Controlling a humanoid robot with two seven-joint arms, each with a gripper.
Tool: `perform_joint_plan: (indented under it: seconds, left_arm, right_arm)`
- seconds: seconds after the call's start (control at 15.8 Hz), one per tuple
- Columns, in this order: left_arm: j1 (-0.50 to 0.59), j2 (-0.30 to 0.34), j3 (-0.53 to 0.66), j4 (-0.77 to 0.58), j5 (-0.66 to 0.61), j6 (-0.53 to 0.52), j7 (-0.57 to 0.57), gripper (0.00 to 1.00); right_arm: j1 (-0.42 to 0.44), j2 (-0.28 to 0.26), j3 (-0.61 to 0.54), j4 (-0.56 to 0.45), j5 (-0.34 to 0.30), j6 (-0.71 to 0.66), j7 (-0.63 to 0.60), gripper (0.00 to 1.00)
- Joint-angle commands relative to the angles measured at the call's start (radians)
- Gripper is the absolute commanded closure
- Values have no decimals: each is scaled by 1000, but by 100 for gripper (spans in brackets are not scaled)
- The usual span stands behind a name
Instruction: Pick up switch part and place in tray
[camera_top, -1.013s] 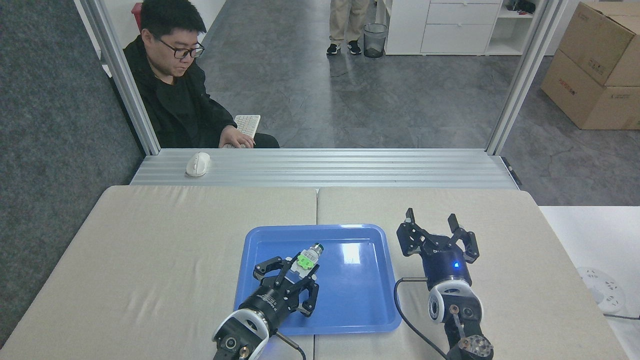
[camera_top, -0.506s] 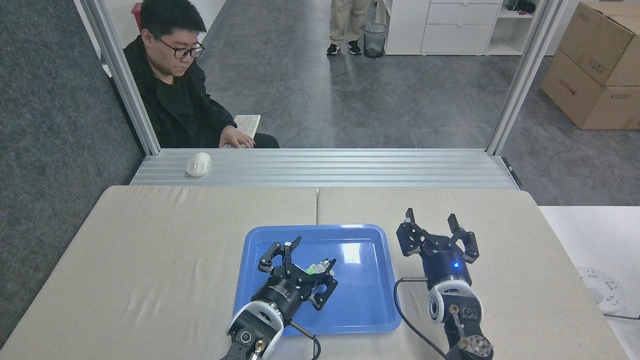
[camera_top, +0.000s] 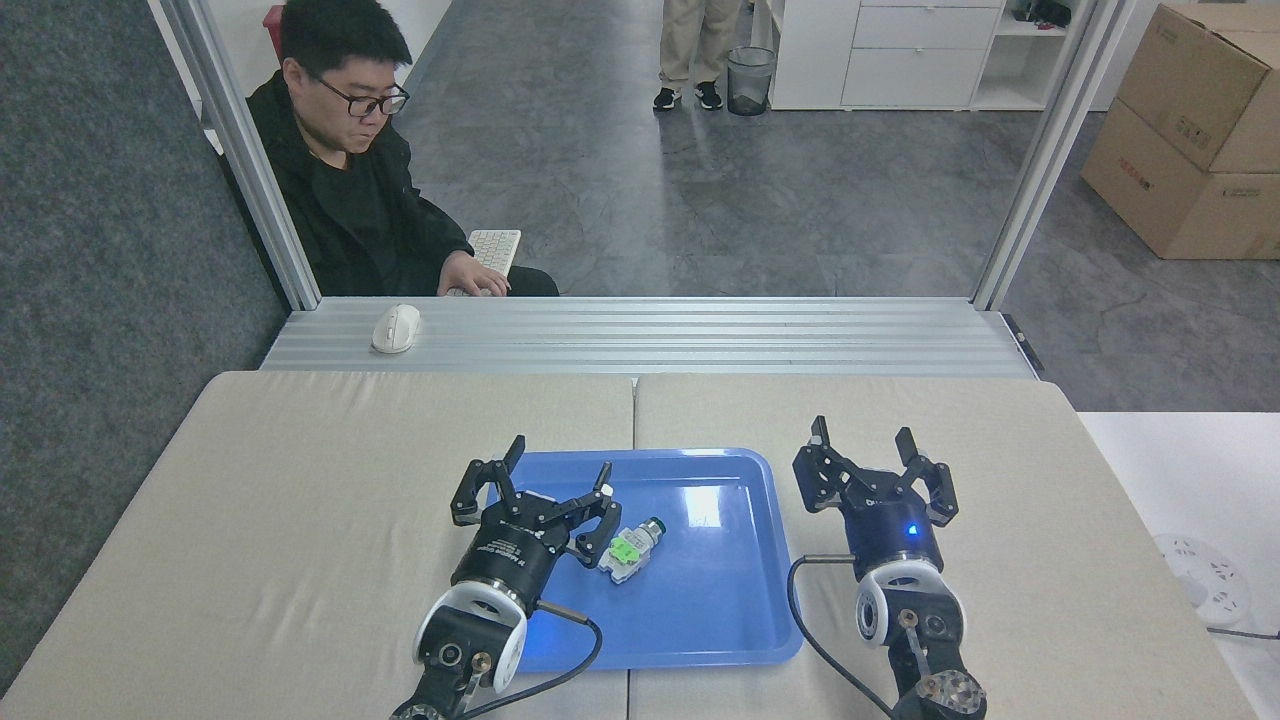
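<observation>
The switch part (camera_top: 630, 550), a small white-grey block with a green middle and a dark round end, lies on the floor of the blue tray (camera_top: 735, 620), at about its centre. My left gripper (camera_top: 558, 461) stands open over the tray's left rim, just left of the part and not touching it. Nothing sits between its fingers. To the right of the tray, my right gripper (camera_top: 863, 434) is open and empty above the padded table.
A person sits behind the aluminium rail (camera_top: 650, 335) at the back left, hand on a keyboard (camera_top: 495, 248). A white mouse (camera_top: 396, 328) rests on the rail. Another person's legs and a bin stand far back. Cardboard boxes (camera_top: 1190, 130) are at far right.
My left gripper let go of the switch part, which now lies in the tray, and drew back to the left with its fingers spread. The right arm has not moved.
</observation>
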Motion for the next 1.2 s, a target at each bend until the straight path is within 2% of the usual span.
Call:
perform_joint_plan:
  seconds: [0.0, 0.13, 0.25, 1.14]
  left_arm:
    - [-3, 62, 209, 44, 176, 20, 16, 0]
    - [-12, 121, 217, 125, 167, 64, 81, 0]
    - [-9, 187, 215, 144, 159, 78, 108, 0]
    - [-3, 200, 223, 46, 168, 75, 91, 0]
  right_arm:
    - [0, 0, -1, 0, -1, -1, -2, 0]
    - [0, 0, 0, 0, -1, -1, -2, 0]
    - [0, 0, 0, 0, 0, -1, -2, 0]
    - [0, -1, 0, 0, 0, -1, -2, 0]
